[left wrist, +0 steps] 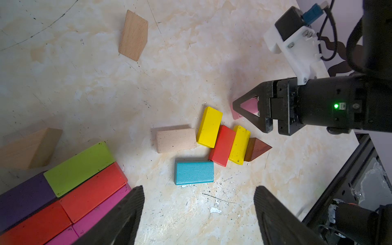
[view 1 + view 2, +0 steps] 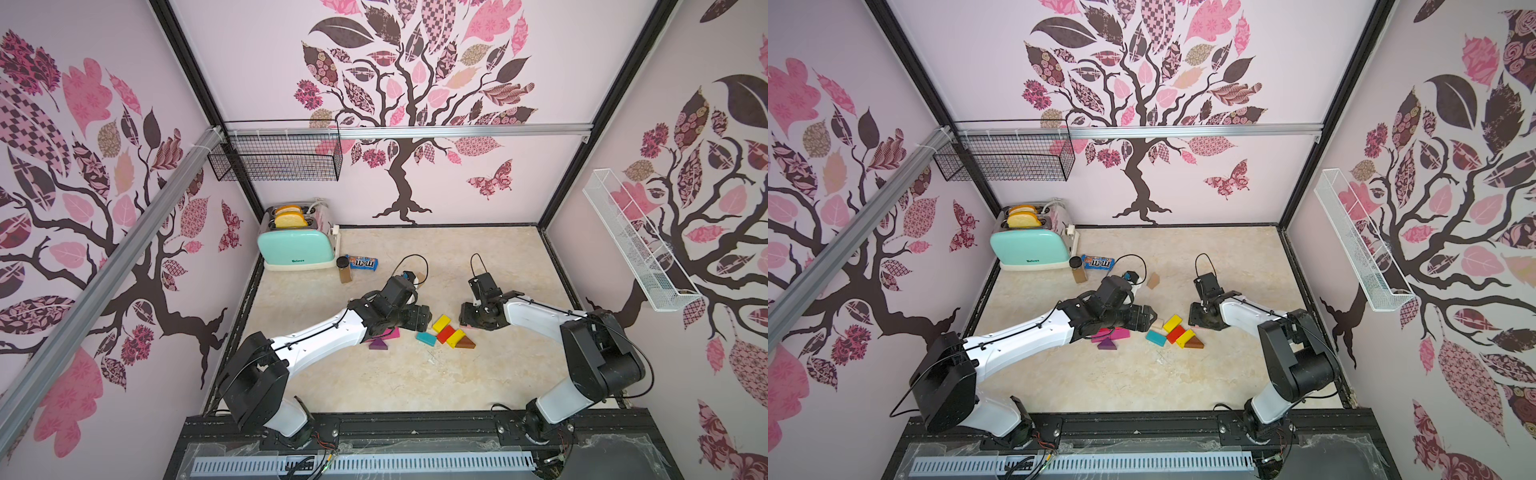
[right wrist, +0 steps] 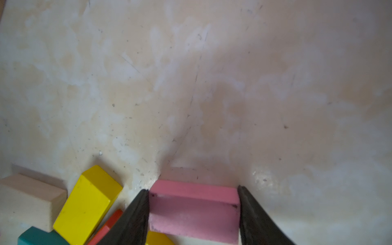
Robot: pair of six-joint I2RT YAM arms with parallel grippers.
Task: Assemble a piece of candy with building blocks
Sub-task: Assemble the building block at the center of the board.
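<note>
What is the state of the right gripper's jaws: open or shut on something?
Shut on the pink block: both jaws of the right gripper touch its ends.

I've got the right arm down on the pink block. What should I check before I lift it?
1. Grip: the right gripper has its fingers touching both ends of the pink block. Ok.
2. Lift: whether the pink block is off the table. Cannot tell.
3. Clearance: a gap shows between the pink block and the yellow block. Ok.
4. Other arm: the left gripper is open and empty. Ok.
5. Spacing: both top views show the two grippers apart. Ok.
6. Row: the red block sits staggered against the yellow block. Not ok.
</note>
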